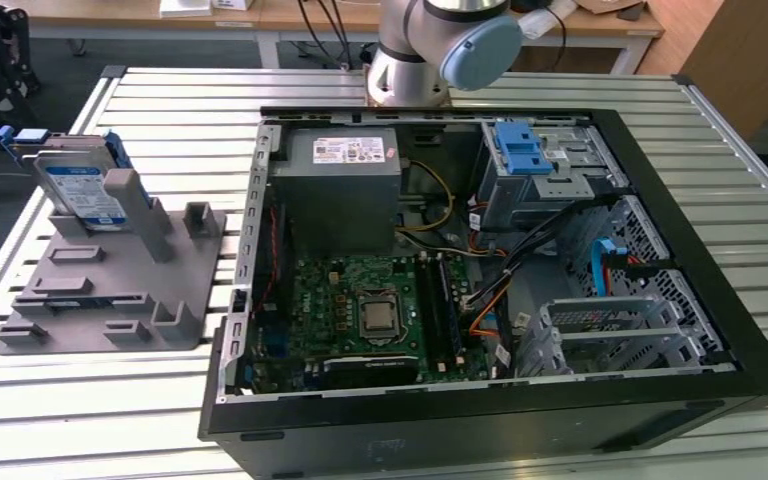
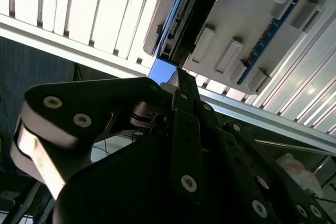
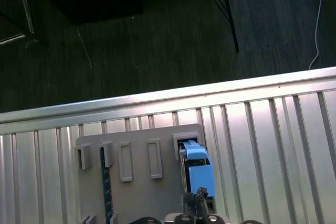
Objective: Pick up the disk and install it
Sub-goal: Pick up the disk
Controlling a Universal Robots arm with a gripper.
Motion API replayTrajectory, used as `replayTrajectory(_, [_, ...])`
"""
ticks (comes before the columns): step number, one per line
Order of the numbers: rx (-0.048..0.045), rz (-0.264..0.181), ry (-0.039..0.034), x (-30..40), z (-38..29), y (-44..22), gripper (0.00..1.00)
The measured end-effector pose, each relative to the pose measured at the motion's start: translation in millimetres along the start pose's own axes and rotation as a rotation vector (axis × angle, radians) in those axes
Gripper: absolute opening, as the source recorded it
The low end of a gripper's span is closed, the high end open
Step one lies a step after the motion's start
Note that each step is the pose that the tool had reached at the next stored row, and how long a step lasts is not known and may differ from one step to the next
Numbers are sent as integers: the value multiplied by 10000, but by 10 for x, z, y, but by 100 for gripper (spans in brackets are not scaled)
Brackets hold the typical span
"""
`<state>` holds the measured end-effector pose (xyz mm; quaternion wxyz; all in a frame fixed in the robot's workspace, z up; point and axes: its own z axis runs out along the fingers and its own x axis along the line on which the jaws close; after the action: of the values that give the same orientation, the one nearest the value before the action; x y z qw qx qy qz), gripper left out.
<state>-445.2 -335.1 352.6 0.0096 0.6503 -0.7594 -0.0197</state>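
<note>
The disk (image 1: 80, 188), silver-grey with a white-and-blue label and a blue carrier, stands on edge in a slot of the grey holder (image 1: 104, 285) at the exterior view's left. In the first wrist view I look down on the disk's blue top edge (image 3: 198, 167), with my gripper (image 3: 199, 199) a short way above it and apart from it. The second wrist view shows the gripper (image 2: 177, 77) shut with nothing in it, its tip pointing at the disk's dark side (image 2: 186, 11).
An open black computer case (image 1: 704, 250) fills the middle of the slatted metal table (image 1: 157, 110). Inside are a grey power supply box (image 1: 337, 190), a grey cage with a blue latch (image 1: 534, 155) and a green mainboard (image 1: 371, 310). Dark floor (image 3: 157, 35) lies past the table edge.
</note>
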Motion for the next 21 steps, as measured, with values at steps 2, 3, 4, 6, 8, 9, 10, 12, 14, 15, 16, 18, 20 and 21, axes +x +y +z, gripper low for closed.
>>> replayTrajectory(2, [2, -1, -1, 1, 1, 3, 11])
replayTrajectory(3, [1, -1, -1, 1, 1, 4, 17])
replayTrajectory(4, [7, -1, -2, 1, 3, 6, 23])
replayTrajectory(6, [29, -1, -5, 2, 13, 11, 29])
replayTrajectory(8, [68, -19, -11, 3, 36, 19, 35])
replayTrajectory(9, [90, -39, -12, 1, 50, 23, 41])
replayTrajectory(10, [110, -58, -14, -2, 66, 29, 41])
replayTrajectory(12, [133, -85, -17, -13, 99, 40, 47])
replayTrajectory(14, [147, -93, -19, -22, 127, 57, 53])
replayTrajectory(15, [146, -101, -17, -21, 138, 69, 53])
replayTrajectory(16, [148, -127, -18, -20, 150, 76, 53])
replayTrajectory(18, [146, -297, -14, -19, 169, 79, 53])
replayTrajectory(20, [143, -504, -8, -19, 188, 83, 53])
replayTrajectory(21, [141, -554, -5, -18, 199, 94, 53])
